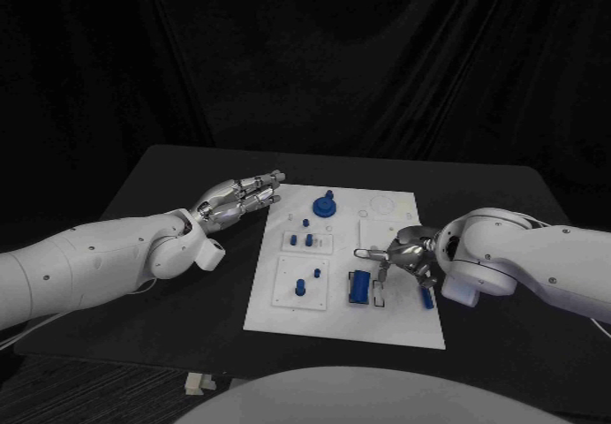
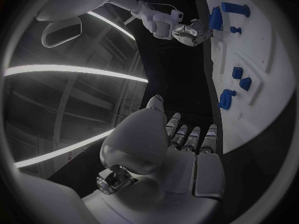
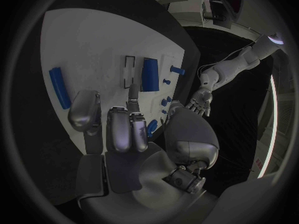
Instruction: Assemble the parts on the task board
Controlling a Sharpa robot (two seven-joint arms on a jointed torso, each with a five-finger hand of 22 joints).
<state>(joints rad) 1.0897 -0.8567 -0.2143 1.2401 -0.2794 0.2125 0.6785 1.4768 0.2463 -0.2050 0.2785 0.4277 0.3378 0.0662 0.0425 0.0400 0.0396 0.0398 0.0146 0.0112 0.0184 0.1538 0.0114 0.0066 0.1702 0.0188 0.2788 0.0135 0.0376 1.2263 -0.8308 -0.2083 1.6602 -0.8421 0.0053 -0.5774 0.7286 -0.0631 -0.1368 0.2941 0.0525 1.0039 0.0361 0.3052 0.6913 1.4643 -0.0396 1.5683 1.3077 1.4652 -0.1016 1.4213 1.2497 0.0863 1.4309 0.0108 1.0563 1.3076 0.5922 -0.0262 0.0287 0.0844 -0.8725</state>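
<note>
The white task board (image 1: 382,327) lies in the middle of the black table. On it are a round blue part (image 1: 325,208), small blue pegs (image 1: 302,238), a single peg (image 1: 300,286), a blue block (image 1: 360,287) and a blue bar (image 1: 426,299). My right hand (image 1: 405,256) hovers well above the board's right half, one finger reaching toward the narrow slot (image 3: 131,69) beside the blue block (image 3: 149,74); nothing shows in its grasp. My left hand (image 1: 239,199) floats past the board's far left corner, fingers stretched and empty, with the board (image 2: 261,59) beyond its fingers (image 2: 187,137).
Bare black table (image 1: 166,177) surrounds the board, with wide room on the left and at the back. The blue bar (image 3: 60,87) lies near the board's right edge, just outside my right hand (image 3: 124,129). A black curtain closes the background.
</note>
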